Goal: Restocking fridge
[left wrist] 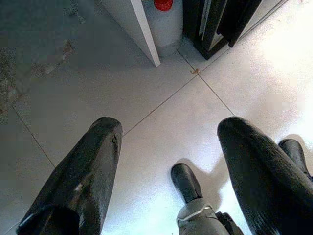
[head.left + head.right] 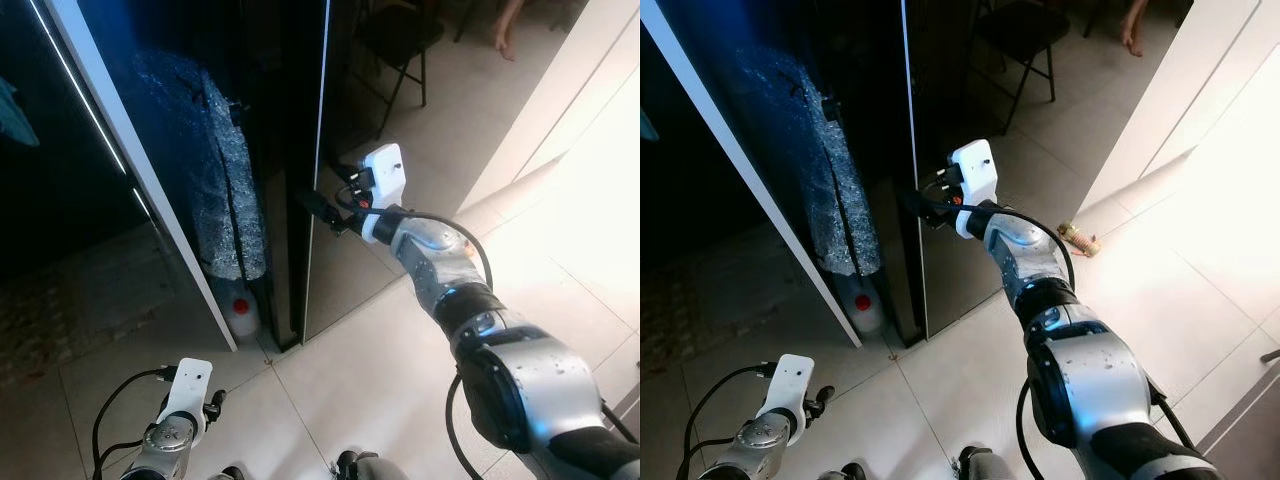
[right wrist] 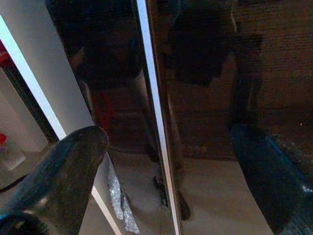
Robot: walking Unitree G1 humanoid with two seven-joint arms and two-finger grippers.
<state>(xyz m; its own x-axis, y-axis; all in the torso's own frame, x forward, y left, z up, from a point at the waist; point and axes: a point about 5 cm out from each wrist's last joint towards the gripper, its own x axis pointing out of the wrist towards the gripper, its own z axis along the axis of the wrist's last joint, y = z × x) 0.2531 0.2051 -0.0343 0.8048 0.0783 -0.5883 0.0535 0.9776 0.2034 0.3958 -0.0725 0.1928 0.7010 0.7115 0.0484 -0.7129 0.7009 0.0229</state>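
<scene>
Silver right arm's gripper (image 2: 318,207), jaws spread and empty, meets the glossy black fridge door (image 2: 300,150) edge. Hook that edge squarely, then pull slowly (left gripper (image 1: 166,161) hangs open, idle).

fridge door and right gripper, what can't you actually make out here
- Right gripper: head views, fingertips dark against the black fridge door; touching it or not, unclear.
- Door surface: right wrist view, glossy reflections mask any handle.
- White jug: wedged behind the white panel, left side partly hidden.
- Person's leg: cut off by the top edge.
</scene>
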